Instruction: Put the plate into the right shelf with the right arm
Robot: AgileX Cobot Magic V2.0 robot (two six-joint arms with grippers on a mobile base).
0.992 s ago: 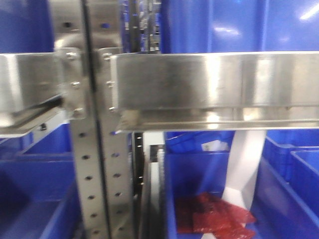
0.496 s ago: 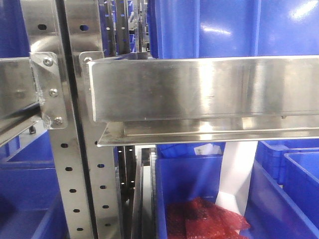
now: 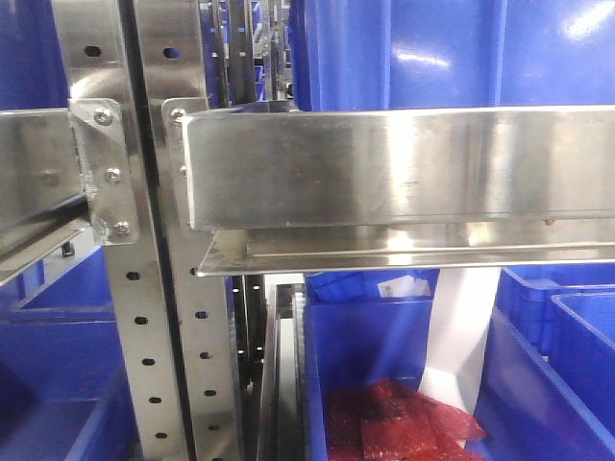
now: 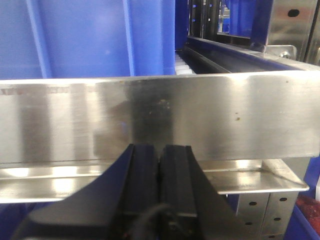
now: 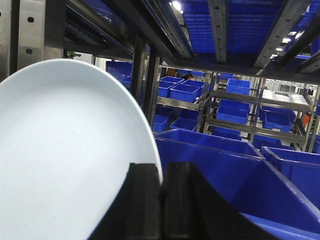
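In the right wrist view my right gripper [image 5: 161,172] is shut on the rim of the white plate [image 5: 65,150], which stands on edge and fills the left half of the view. It is held above a large blue bin [image 5: 225,170] inside the steel shelf [image 5: 30,35]. In the left wrist view my left gripper [image 4: 159,155] is shut and empty, close in front of a brushed steel beam [image 4: 160,115]. The front view shows the shelf beam [image 3: 404,168] and perforated uprights [image 3: 144,317]; neither the plate nor an arm shows there.
Blue bins [image 3: 413,48] sit above and below the beam. A lower bin holds red mesh bags [image 3: 394,423] and a white strip [image 3: 461,327]. More racks with blue bins [image 5: 235,107] stand far behind. Steel beams [image 5: 220,25] run overhead.
The front view has shifted: the uprights and beam moved left, then slightly back right and up, and the picture has gone from blurred to sharp.
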